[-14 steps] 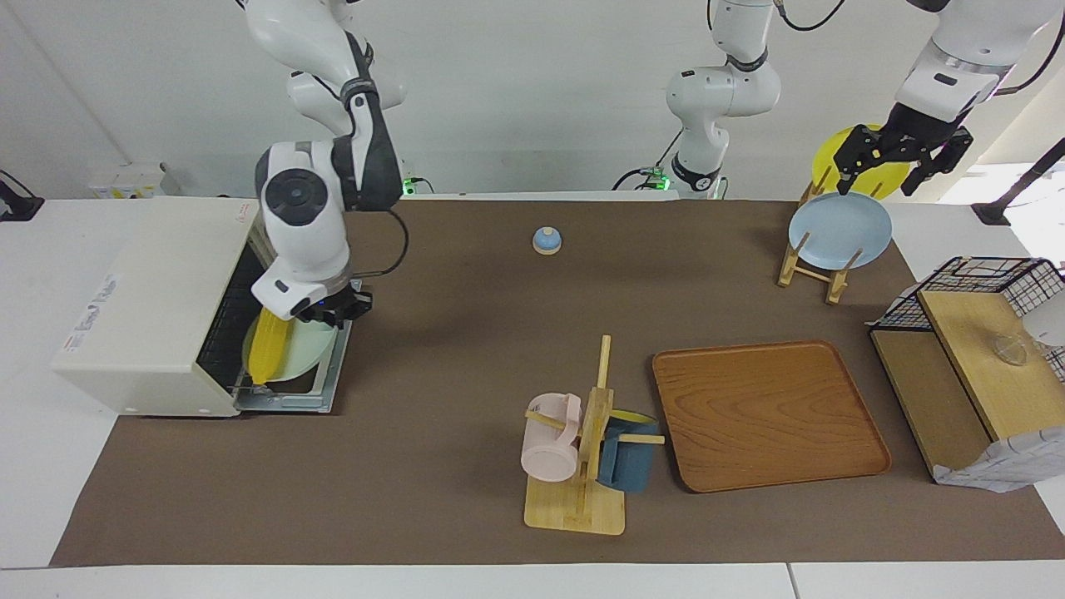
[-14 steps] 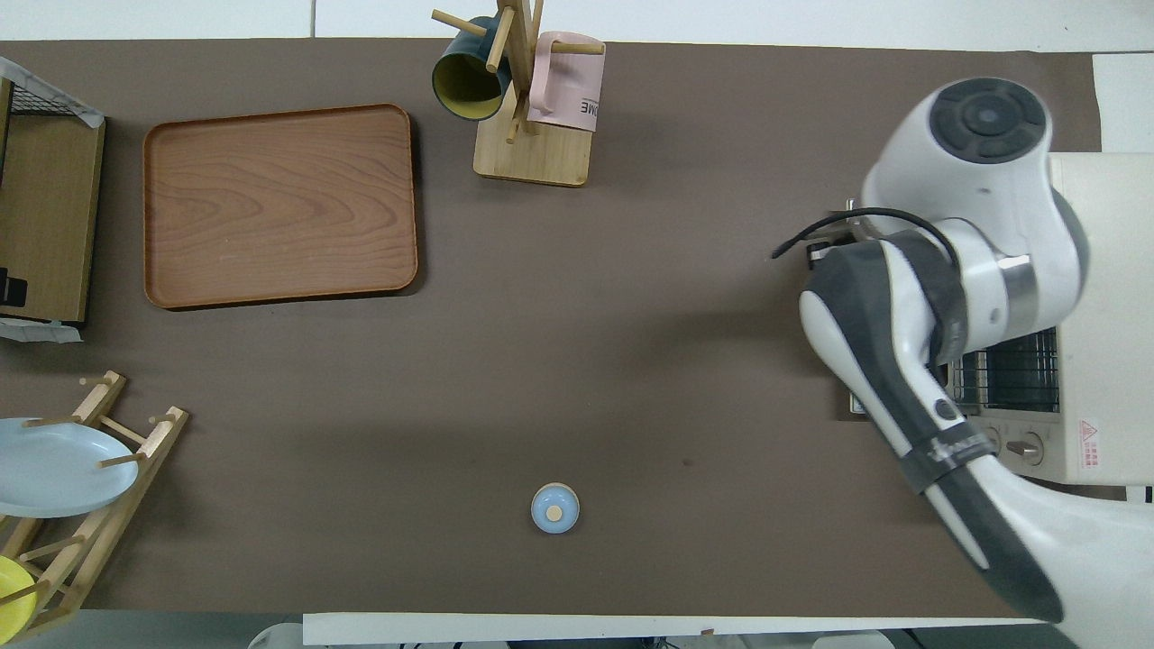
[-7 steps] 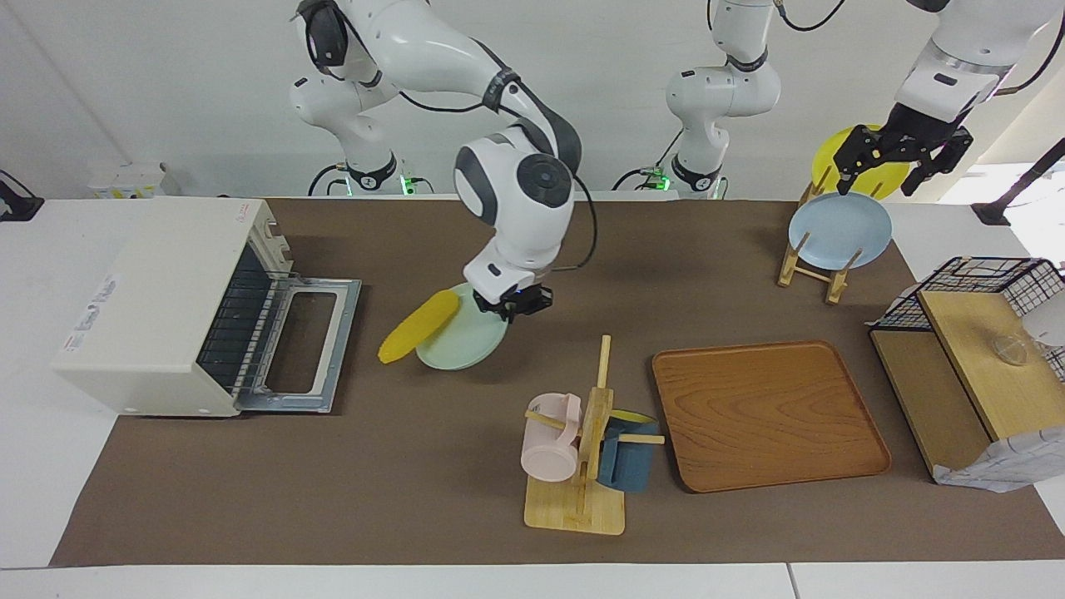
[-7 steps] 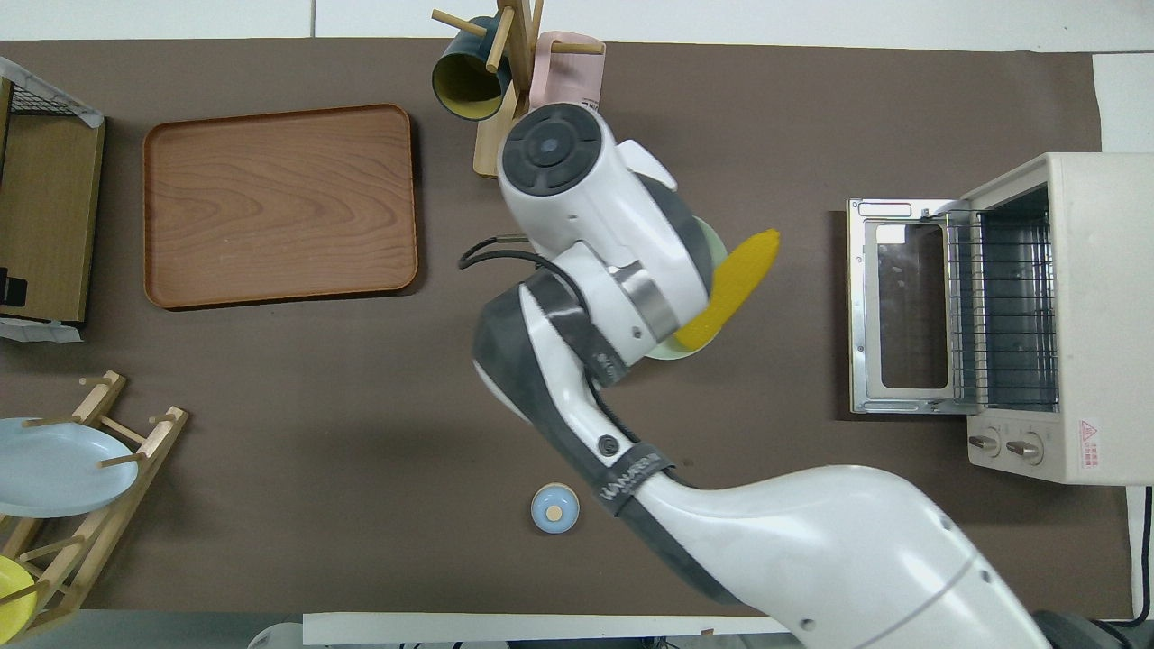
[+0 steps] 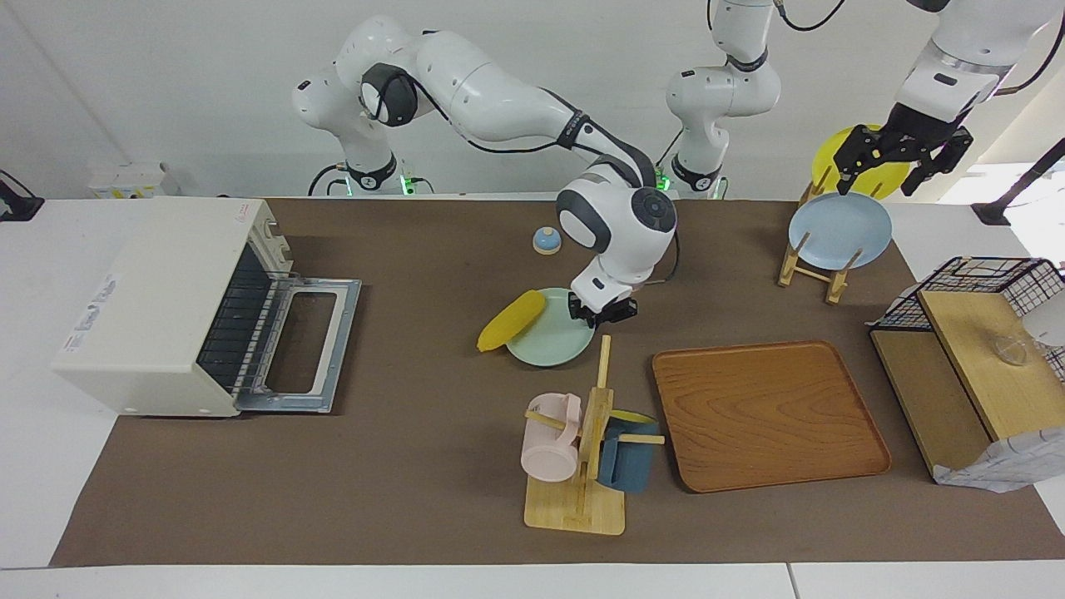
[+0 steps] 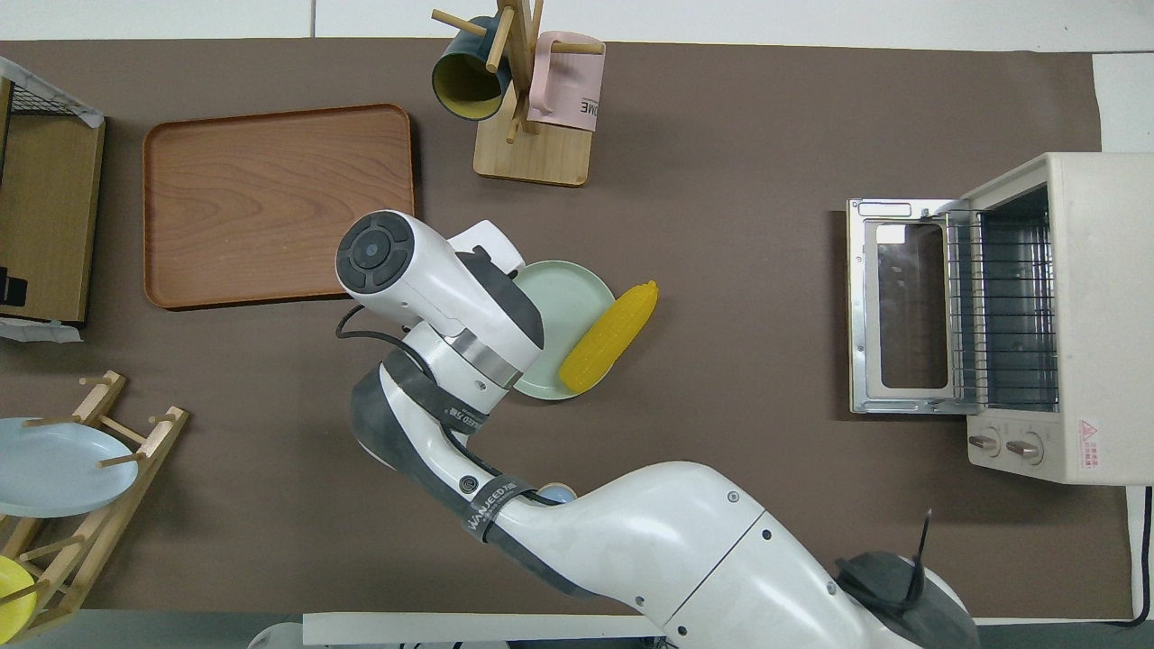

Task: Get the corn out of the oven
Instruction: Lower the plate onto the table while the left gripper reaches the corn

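The yellow corn [image 5: 510, 320] lies on the rim of a pale green plate [image 5: 553, 341], out on the brown mat between the oven and the wooden tray. In the overhead view the corn [image 6: 609, 335] hangs over the plate [image 6: 559, 297] edge that faces the oven. My right gripper [image 5: 603, 313] is shut on the plate's rim at the tray end, with the plate at or just above the mat. The cream oven [image 5: 158, 299] stands at the right arm's end with its door [image 5: 304, 345] folded down and its rack [image 6: 1001, 306] bare. My left gripper [image 5: 878, 179] waits open over the plate rack.
A mug tree [image 5: 582, 449] with a pink and a blue mug stands farther from the robots than the plate. A wooden tray [image 5: 770, 412] lies beside it. A plate rack [image 5: 819, 270] holds a blue plate [image 5: 839, 231] and a yellow plate [image 5: 865, 154]. A small blue knob [image 5: 547, 240] sits near the robots. A wire basket [image 5: 982, 279] stands at the left arm's end.
My right gripper has pulled the green plate with the corn out of the oven and carried it along the mat toward the tray. The oven is empty now. The left arm has not moved.
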You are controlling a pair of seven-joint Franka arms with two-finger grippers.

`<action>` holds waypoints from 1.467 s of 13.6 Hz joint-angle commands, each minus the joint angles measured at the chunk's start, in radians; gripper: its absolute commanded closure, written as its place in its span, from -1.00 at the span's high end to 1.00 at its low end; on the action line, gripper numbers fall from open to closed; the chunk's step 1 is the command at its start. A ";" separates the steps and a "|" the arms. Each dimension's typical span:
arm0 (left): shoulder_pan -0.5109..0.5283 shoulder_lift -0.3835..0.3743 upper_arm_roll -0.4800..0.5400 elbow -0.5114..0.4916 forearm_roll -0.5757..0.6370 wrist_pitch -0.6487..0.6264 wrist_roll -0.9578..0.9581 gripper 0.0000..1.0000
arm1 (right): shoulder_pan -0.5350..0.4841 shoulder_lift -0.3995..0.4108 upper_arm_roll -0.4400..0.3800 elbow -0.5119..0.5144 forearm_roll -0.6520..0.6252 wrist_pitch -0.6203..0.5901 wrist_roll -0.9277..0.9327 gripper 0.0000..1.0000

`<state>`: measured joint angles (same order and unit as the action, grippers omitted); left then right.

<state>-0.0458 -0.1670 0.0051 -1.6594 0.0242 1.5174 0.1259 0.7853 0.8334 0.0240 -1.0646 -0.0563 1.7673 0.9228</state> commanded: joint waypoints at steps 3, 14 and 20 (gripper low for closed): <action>0.009 -0.011 -0.004 0.000 0.005 -0.017 0.014 1.00 | -0.023 -0.038 -0.001 0.040 -0.002 0.037 0.010 0.20; -0.358 -0.039 -0.066 -0.476 0.002 0.505 -0.530 1.00 | -0.497 -0.612 -0.019 -0.811 -0.059 0.180 -0.554 -1.00; -0.630 0.257 -0.066 -0.461 -0.021 0.930 -0.747 1.00 | -0.574 -0.568 -0.019 -0.936 -0.186 0.330 -0.576 -1.00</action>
<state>-0.6261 0.0220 -0.0839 -2.1403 0.0136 2.3551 -0.6174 0.2254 0.2755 -0.0103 -1.9808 -0.1895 2.0749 0.3561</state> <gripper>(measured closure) 0.000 0.991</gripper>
